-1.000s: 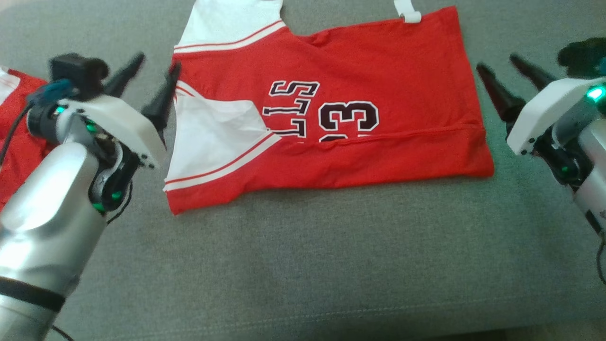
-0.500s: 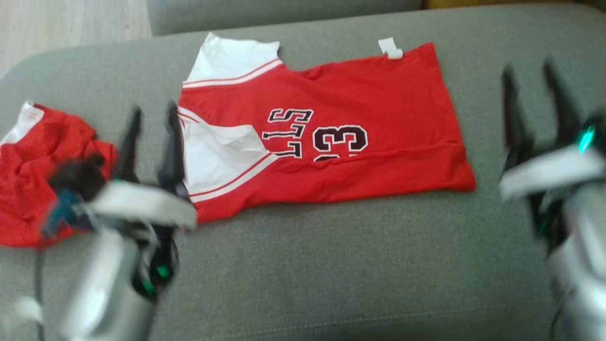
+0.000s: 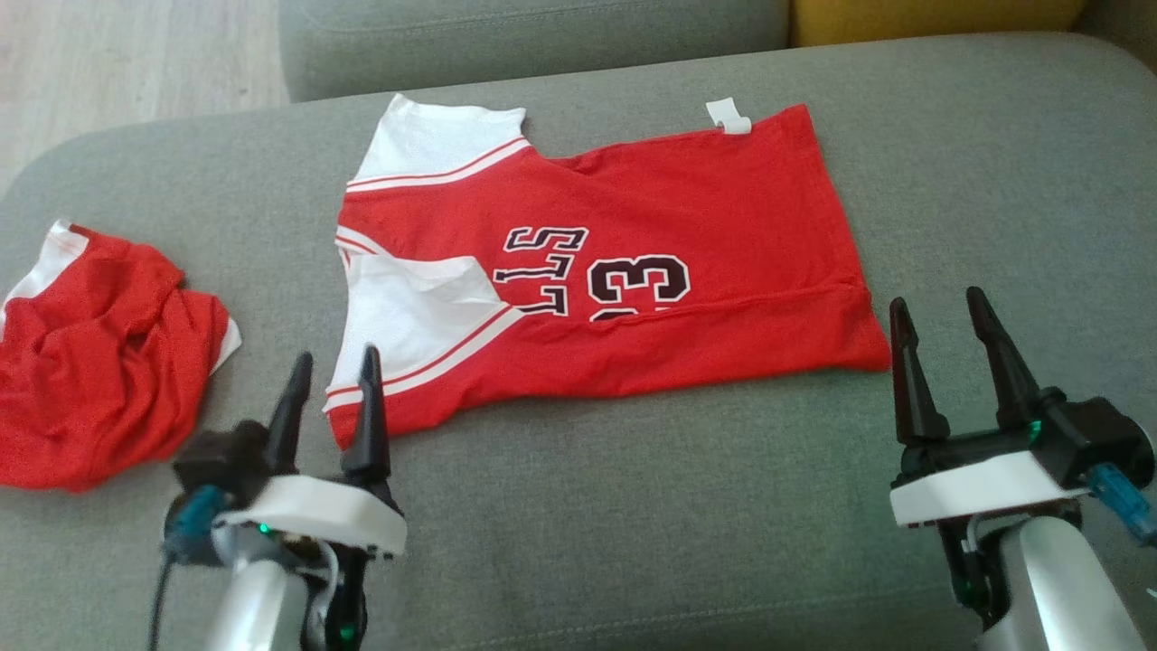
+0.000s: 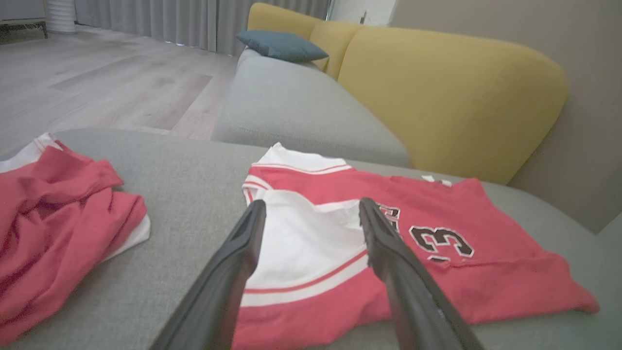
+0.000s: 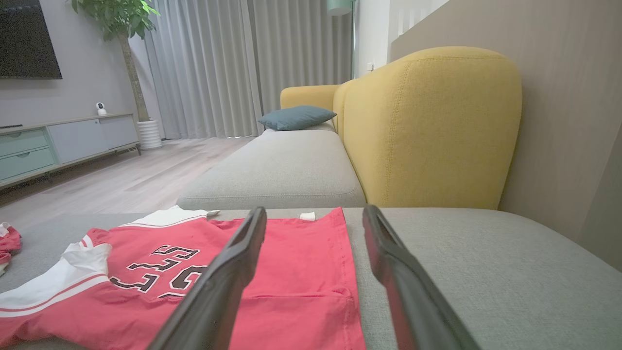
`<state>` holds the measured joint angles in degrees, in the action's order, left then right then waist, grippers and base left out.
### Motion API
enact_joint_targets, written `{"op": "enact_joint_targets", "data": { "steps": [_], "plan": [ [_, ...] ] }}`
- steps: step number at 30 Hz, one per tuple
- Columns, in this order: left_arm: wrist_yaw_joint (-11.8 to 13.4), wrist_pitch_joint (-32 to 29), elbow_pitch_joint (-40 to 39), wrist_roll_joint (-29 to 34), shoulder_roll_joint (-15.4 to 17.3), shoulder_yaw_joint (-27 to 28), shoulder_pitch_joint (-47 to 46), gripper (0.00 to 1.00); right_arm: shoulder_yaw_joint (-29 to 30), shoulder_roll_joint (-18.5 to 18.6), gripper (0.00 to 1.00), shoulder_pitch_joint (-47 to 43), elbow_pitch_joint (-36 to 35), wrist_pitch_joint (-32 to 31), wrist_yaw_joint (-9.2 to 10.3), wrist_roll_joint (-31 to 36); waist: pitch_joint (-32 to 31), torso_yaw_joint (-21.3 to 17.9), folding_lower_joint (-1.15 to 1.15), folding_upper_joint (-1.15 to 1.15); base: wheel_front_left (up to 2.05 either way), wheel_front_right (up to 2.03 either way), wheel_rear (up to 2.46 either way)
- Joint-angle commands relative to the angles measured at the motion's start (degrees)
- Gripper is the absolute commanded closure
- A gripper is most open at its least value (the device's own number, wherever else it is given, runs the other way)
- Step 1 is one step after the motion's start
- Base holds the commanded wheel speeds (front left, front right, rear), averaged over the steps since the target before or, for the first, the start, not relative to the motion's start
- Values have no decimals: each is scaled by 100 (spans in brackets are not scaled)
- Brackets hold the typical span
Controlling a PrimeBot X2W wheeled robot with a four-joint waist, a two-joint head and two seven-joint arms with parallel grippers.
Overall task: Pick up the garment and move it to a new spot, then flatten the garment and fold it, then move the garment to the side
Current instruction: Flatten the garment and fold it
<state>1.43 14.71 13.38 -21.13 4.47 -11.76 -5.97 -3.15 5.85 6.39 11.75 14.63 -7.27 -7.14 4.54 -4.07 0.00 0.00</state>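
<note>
A red jersey lies half-folded on a grey sofa cushion; the left gripper and right gripper hover by its near corners, fingers pointing away, both wide open and empty.

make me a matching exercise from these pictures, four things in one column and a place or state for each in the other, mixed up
1. jersey
2. crumpled red garment
3. left claw
4. blue cushion

a. open, holding nothing
b. far back, beside the yellow backrest
c. laid out flat, near edge folded over
d. bunched in a heap at the robot's left

Pairs: 1-c, 2-d, 3-a, 4-b
</note>
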Motion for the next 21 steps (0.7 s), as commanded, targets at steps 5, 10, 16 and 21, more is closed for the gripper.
{"op": "enact_joint_targets", "data": {
  "steps": [5, 10, 16, 21],
  "plan": [
    [119, -21, 902, 444, 51, 113, -464, 0, 15, 5, 0, 253, -283, 37, -22, 39, 110, -124, 0, 0, 0, 0, 0],
    [457, -175, 1644, 528, 96, 208, -790, 0, 52, 35, 0, 350, -343, 37, -22, -12, 233, -228, 0, 0, 0, 0, 0],
    [482, -402, 2333, 532, 196, 191, -1105, 0, 125, 59, 0, 421, -417, 37, -22, -62, 381, -331, 0, 0, 0, 0, 0],
    [440, -675, 2781, 557, 243, 88, -1304, 0, 219, 97, 0, 506, -480, 37, -22, -68, 483, -402, 0, 0, 0, 0, 0]
  ]
}}
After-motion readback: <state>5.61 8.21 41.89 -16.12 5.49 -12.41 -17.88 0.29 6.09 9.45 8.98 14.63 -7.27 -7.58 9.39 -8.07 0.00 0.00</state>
